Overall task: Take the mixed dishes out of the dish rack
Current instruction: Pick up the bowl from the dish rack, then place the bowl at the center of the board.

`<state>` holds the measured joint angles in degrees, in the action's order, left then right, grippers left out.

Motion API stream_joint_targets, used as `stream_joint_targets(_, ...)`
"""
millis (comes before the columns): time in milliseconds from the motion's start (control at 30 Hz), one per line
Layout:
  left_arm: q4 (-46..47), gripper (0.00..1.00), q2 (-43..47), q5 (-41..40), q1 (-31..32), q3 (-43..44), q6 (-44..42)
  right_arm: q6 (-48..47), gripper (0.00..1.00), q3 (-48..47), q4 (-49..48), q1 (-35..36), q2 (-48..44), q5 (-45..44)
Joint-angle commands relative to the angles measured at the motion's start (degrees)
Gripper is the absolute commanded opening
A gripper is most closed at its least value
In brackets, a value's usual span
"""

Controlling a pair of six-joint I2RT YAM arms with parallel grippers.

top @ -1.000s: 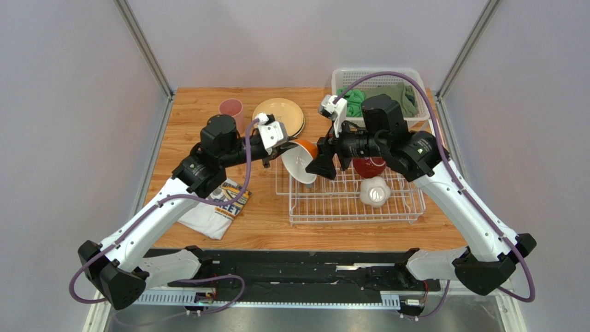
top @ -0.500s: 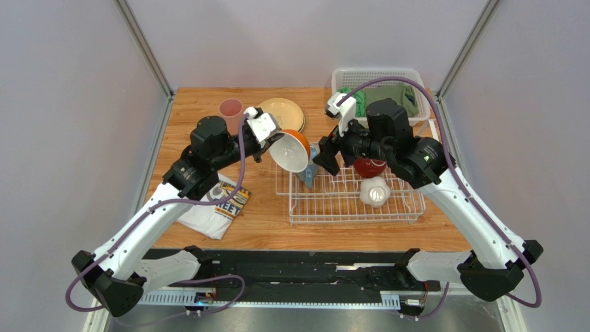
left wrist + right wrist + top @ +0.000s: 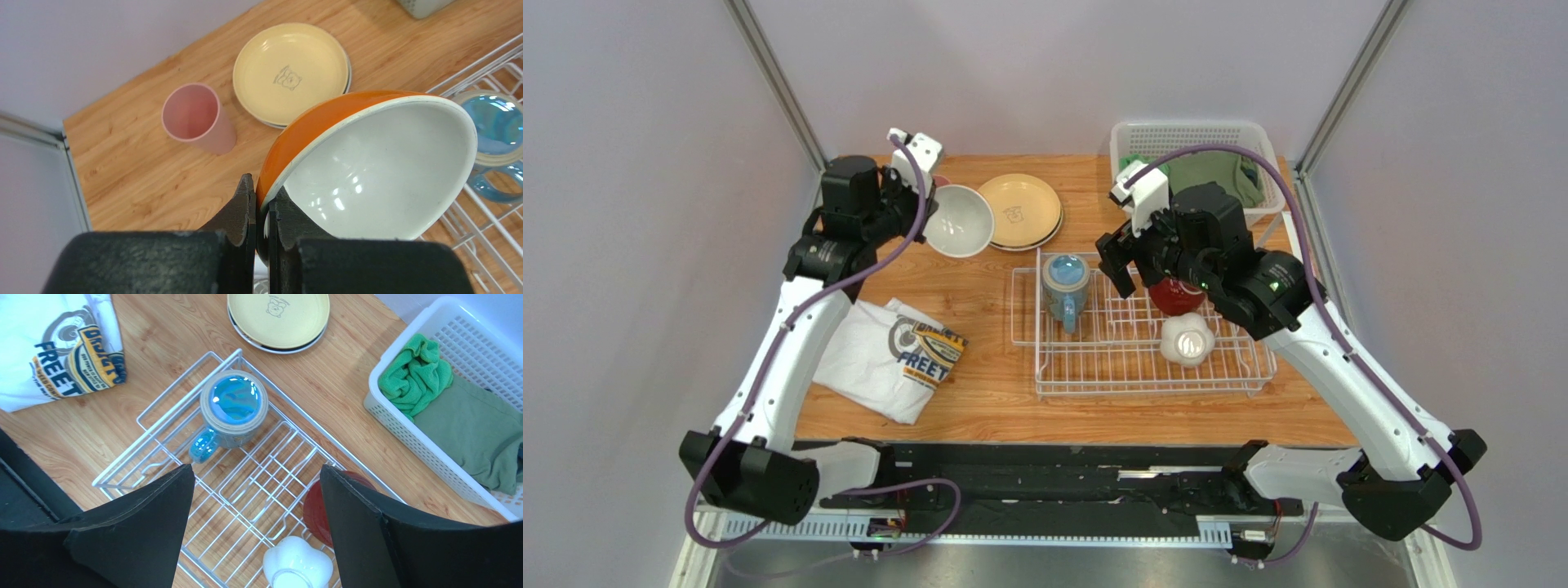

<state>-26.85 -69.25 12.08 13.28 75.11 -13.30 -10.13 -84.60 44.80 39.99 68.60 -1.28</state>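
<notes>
Wooden table inside a grey-walled enclosure, seen from above.

Rack: large white wire dish rack on the right-centre of the table. It holds three items. A light-blue glazed mug stands upside down at the left end. A dark red bowl sits at the far right, and a small white bowl lies just on its near side.

Left gripper: fingers pinched narrow on the rim of the orange bowl with white inside, one finger on the orange outside, one on the inside. The bowl is tilted, off the rack, over the far-left table, just left of the stacked tan round plates and close to the pink cup. Contact with the table: none.

Right gripper: fingers spread wide, nothing between them, hovering above the rack between mug and red bowl.

Other: white perforated plastic basket with green cloths at the far right; printed white T-shirt at the near left.
</notes>
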Motion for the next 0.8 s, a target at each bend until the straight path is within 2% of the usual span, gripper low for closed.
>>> stream_joint_targets(0,-6.97,0.00,-7.36,4.17,-6.59,6.44,2.23,-1.82,0.81,2.68,-4.80,-0.70,0.31,-4.34)
stream_joint_targets(233,-12.78,0.00,-20.47,6.20,-15.73,13.47,0.82,-3.14,0.80,6.72,-7.44,-2.28,0.92,-6.28)
stream_joint_targets(500,-20.43,0.00,-35.67,6.12,-19.78,22.97,-1.20,-3.58,0.80,10.50,-9.46,-4.13,1.63,-5.23)
stream_joint_targets(767,-24.21,0.00,-42.98,7.43,-22.15,26.05,-3.31,-4.28,0.80,12.61,-10.43,-4.57,1.71,-4.52)
